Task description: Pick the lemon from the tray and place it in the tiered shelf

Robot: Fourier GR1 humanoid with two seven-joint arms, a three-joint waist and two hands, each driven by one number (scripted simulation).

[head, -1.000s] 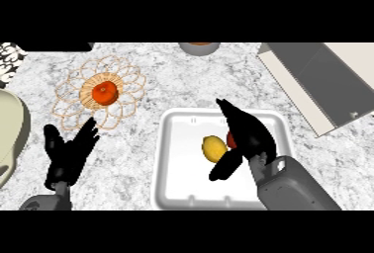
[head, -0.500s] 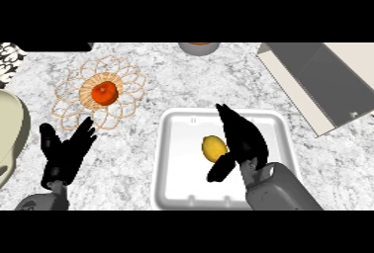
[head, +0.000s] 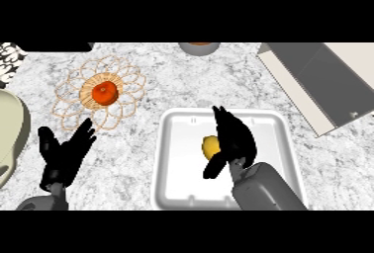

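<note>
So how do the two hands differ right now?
The right hand is over the white tray, its fingers against the lemon; the left hand rests open above bare counter, fingers up, touching nothing. The right hand partly hides the lemon; the left hides nothing. Both are black, on grey forearms.

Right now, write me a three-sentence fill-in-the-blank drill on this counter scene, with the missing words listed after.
1. The lemon lies inside the white ____.
2. The robot's ____ hand is over the tray, right beside the lemon.
3. In the wire basket sits an ____ fruit.

Missing words: tray; right; orange
</note>
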